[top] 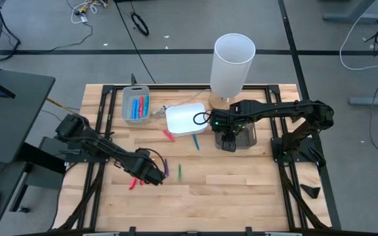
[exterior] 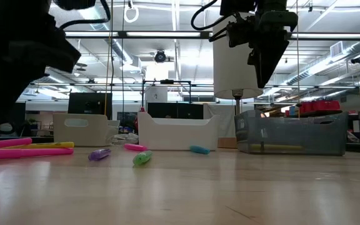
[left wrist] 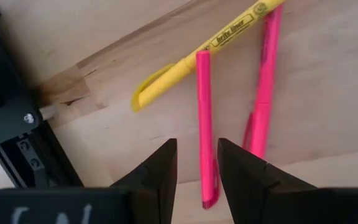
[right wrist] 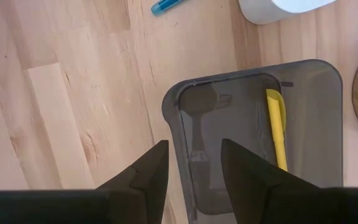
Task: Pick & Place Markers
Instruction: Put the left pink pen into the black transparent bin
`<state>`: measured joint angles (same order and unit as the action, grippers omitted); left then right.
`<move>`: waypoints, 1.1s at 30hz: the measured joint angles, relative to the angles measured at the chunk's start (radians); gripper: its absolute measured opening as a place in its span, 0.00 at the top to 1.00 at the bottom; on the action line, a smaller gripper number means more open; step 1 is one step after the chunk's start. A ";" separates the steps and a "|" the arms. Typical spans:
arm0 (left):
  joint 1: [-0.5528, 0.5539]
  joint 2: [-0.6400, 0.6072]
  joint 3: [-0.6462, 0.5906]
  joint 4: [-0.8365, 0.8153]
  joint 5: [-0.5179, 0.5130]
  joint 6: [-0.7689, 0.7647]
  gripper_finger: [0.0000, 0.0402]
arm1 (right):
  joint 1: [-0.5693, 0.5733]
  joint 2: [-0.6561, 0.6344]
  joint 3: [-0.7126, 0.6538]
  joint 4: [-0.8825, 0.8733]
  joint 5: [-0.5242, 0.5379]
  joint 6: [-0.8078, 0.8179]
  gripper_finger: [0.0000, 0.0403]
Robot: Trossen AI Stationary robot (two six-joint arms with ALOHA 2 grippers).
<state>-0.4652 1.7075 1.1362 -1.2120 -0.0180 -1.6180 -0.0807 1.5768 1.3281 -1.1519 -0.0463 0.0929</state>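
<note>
My left jaws (left wrist: 194,165) are down low over the front-left part of the worktop (top: 241,190), parted a little, with a pink marker (left wrist: 204,118) lying on the wood below the tips. The tips aren't touching it, so I'm not calling it a grip. A yellow marker (left wrist: 197,50) lies across its far end and a second pink marker (left wrist: 263,81) sits just beside it.

My right jaws (right wrist: 191,165) hang over the dark grey tray (right wrist: 309,81) on the right side, open with nothing between them. One yellow marker (right wrist: 276,127) is already lying in that tray.

Other markers are scattered on the wood: a purple one (exterior: 99,154), a green one (exterior: 142,158), a teal one (exterior: 199,150). The light tray (top: 136,105) at the back left has blue and red ones in it, and the white tray (top: 186,119) sits in the middle.
</note>
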 joint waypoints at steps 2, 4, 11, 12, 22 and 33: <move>-0.004 0.024 0.000 0.000 0.000 -0.001 0.70 | 0.000 0.000 0.000 0.000 0.000 0.001 0.64; -0.008 0.048 0.000 0.001 0.000 -0.002 0.70 | 0.000 0.000 0.000 0.000 0.000 0.001 0.64; -0.016 0.111 0.001 0.042 -0.003 -0.002 0.70 | 0.000 0.000 0.000 -0.001 0.000 0.005 0.64; -0.016 0.120 0.001 0.050 -0.004 -0.002 0.70 | 0.000 0.000 0.000 0.000 0.000 0.005 0.64; -0.023 0.167 -0.033 0.078 -0.029 -0.063 0.70 | 0.000 0.000 0.000 0.004 -0.028 0.031 0.64; -0.023 0.162 -0.067 0.138 0.008 -0.030 0.73 | 0.031 0.000 0.000 0.015 -0.050 0.027 0.64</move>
<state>-0.4877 1.8694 1.0695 -1.0742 -0.0105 -1.6477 -0.0496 1.5764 1.3281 -1.1368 -0.0963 0.1196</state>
